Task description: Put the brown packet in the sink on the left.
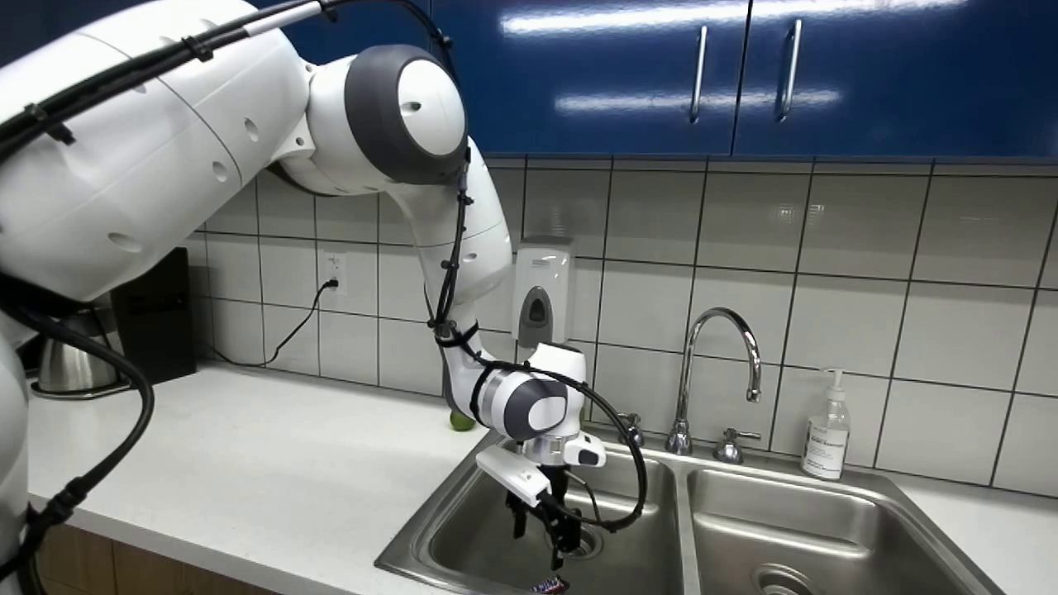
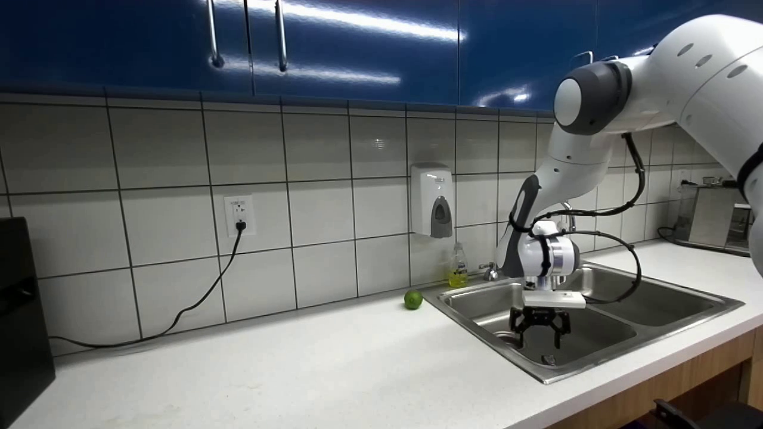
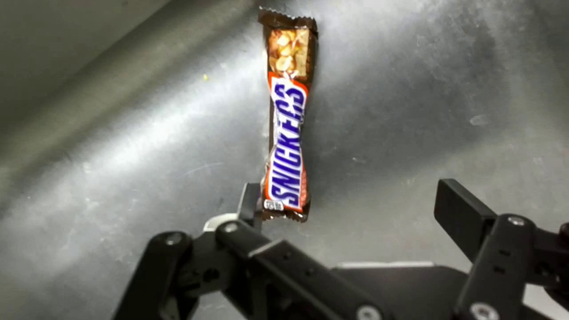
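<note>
The brown packet [image 3: 286,129], a Snickers bar, lies flat on the floor of the left sink basin [image 1: 488,537]. The packet is small in both exterior views [image 1: 550,586] [image 2: 548,360], and the lower frame edge partly cuts it off in one of them. My gripper [image 3: 351,204] is open, with nothing between its fingers. In both exterior views the gripper [image 1: 537,545] [image 2: 539,342] points down into the left basin, above the packet. In the wrist view the left fingertip appears beside the packet's lower end; I cannot tell whether they touch.
A divider [image 1: 684,529] separates the right basin [image 1: 793,537]. Behind the sink stand a faucet [image 1: 686,380], its handles and a soap bottle [image 1: 826,438]. A green lime [image 2: 413,299] sits on the white counter [image 2: 298,369]. A dispenser [image 2: 431,199] hangs on the wall.
</note>
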Available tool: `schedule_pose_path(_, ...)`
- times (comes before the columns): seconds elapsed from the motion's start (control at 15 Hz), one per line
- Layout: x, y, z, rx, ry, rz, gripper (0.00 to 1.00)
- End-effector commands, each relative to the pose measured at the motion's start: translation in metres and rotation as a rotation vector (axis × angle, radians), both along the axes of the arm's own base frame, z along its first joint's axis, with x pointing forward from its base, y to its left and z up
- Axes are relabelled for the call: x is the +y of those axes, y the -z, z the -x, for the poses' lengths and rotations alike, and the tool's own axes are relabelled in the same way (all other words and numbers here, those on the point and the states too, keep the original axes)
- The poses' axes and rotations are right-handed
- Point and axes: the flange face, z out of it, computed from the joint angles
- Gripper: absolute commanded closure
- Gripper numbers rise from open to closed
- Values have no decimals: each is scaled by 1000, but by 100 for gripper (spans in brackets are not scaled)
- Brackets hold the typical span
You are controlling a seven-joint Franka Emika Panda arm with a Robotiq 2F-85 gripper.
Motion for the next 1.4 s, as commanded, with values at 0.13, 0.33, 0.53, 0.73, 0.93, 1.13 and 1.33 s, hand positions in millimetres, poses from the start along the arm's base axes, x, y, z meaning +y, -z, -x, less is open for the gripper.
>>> schedule_pose_path(0.13, 3, -44, -13, -66, 6, -3, 0)
schedule_pose_path(0.33, 3, -78, -14, -88, -47, 31, 0)
schedule_pose_path(0.53, 7, -108, -4, -74, -123, 32, 0)
schedule_pose_path(0.73, 19, -135, 15, -61, -197, -16, 0)
schedule_pose_path(0.93, 38, -156, 38, -12, -261, -69, 0)
schedule_pose_path(1.13, 60, -179, 61, 33, -319, -102, 0)
schedule_pose_path(1.33, 82, -204, 81, 61, -368, -104, 0)
